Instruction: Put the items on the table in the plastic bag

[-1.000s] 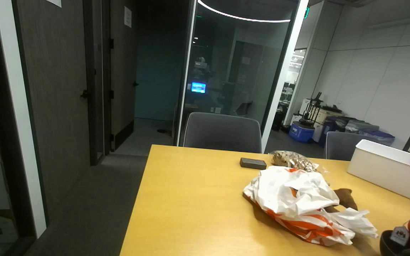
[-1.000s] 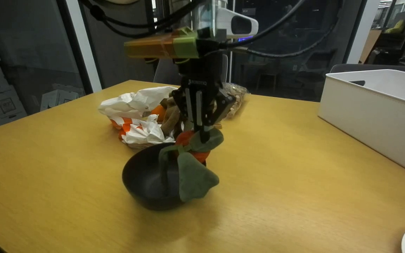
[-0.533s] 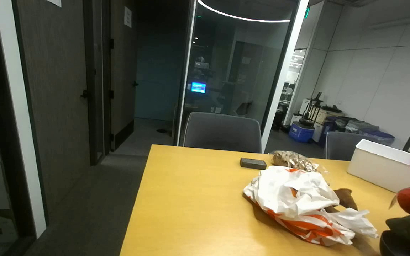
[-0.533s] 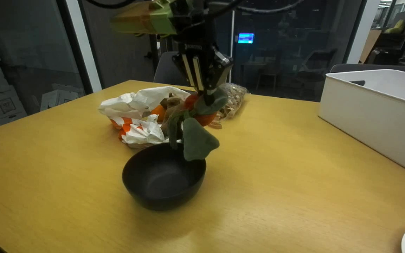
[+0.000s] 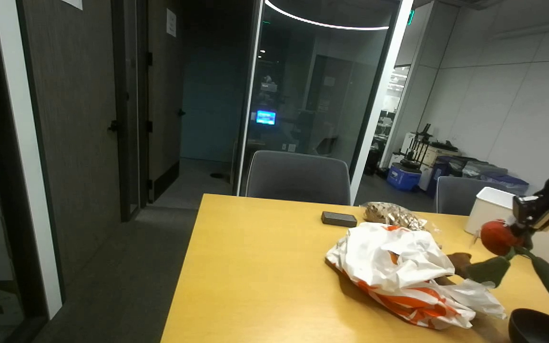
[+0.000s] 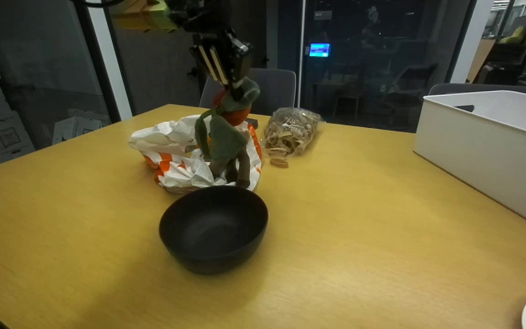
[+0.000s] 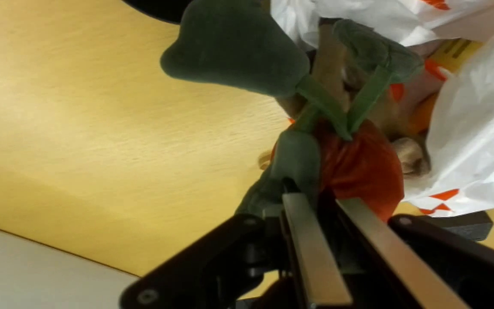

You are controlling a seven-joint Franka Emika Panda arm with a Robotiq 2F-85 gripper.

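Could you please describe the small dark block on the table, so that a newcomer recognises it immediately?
In an exterior view, on the yellowish table, find the crumpled white plastic bag. Beyond it, left of the clear bag of tan pieces, lies the dark block. Unlike both bags, it is small, rectangular and straight-edged.

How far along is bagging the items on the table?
Apparently done: a yellow item shows inside the plastic bag; a brown item juts from its mouth. In hand: the gripper holds the leafy red plush, not yet inside. Left, if included: the black bowl, clear packet and dark block on the table.
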